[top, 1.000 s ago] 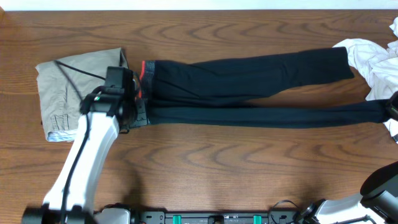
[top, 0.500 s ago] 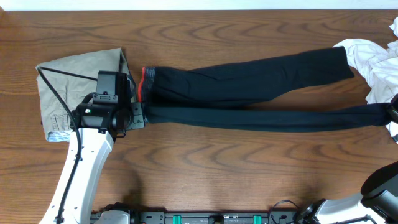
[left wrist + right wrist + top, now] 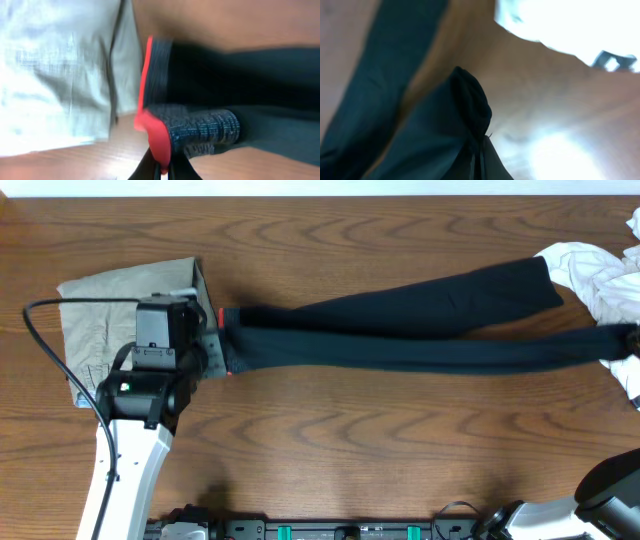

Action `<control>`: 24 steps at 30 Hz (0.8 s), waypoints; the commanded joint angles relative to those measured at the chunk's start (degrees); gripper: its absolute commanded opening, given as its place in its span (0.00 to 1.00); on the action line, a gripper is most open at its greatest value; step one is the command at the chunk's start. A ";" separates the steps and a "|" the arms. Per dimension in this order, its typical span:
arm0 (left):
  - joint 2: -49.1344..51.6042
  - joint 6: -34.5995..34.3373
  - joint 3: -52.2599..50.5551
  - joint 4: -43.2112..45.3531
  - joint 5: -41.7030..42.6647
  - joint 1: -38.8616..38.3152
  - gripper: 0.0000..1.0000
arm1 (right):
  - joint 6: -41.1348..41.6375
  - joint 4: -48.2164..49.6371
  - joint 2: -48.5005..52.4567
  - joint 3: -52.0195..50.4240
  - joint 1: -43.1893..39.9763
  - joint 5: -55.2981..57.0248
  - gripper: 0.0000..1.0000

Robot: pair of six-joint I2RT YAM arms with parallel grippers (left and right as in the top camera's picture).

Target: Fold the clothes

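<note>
Leggings (image 3: 400,330): stretched lengthwise across the table (image 3: 350,450), waistband at the left, legs nearly overlapped.
Left gripper (image 3: 163,171): clamped on the coral-red waistband edge.
Right gripper (image 3: 479,157): clamped on a leg cuff.
Khaki trousers (image 3: 100,320): folded, just beside the waistband.
White garment (image 3: 590,275): crumpled near the cuffs.

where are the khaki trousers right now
In the overhead view the khaki trousers lie folded at the left end of the table, just beyond the coral-edged waistband of the black leggings, partly hidden by the left arm.

one black leggings (image 3: 400,350), one khaki trousers (image 3: 100,310), one white garment (image 3: 590,272)
</note>
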 commanded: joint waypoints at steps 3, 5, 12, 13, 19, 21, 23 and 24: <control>4.59 0.57 1.51 7.08 -0.72 0.31 0.06 | -1.49 7.67 -0.44 0.48 8.02 -1.84 0.01; 7.10 0.57 1.51 8.96 -1.75 0.31 0.06 | -1.46 11.89 0.42 0.48 11.06 1.88 0.01; 14.36 0.57 1.51 12.55 -12.74 0.31 0.06 | 2.25 26.86 6.12 0.48 14.95 12.74 0.03; 15.23 0.57 1.51 13.40 -12.79 0.31 0.06 | 2.25 29.38 7.56 0.48 14.93 12.79 0.04; 19.52 0.55 1.51 16.90 -12.74 0.31 0.06 | 4.81 35.08 14.93 0.48 14.95 11.39 0.06; 20.98 0.55 1.51 17.42 -12.74 0.31 0.06 | 4.81 36.22 17.53 0.48 14.95 9.25 0.06; 22.32 0.57 1.51 18.08 -12.74 0.31 0.06 | 4.83 37.51 20.20 0.48 14.95 7.43 0.05; 22.91 0.57 1.51 18.36 -12.74 0.31 0.06 | 4.92 37.88 20.90 0.48 14.95 6.95 0.05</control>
